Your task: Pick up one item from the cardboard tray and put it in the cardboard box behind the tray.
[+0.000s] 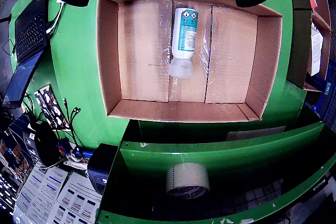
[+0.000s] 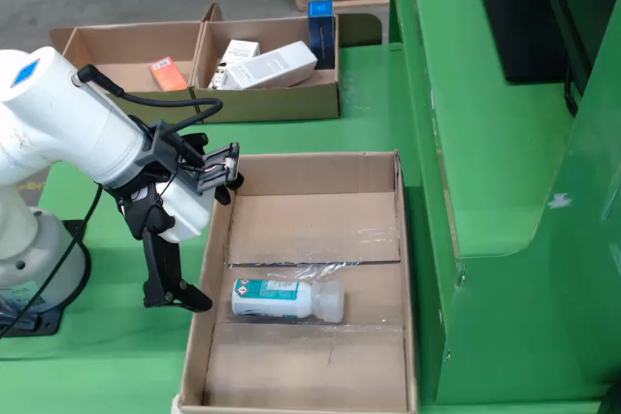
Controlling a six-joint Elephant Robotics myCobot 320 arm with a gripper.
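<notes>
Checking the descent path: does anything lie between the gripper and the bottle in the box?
No. In the fixed view the open gripper hangs over the box's left wall; only that wall and bare cardboard floor separate it from the bottle.

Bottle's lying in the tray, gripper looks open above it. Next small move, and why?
Probably descend straight onto the bottle. The gripper looks open and empty, above the cardboard tray, and the wrist view shows the bottle lying roughly centred between its fingers.
</notes>
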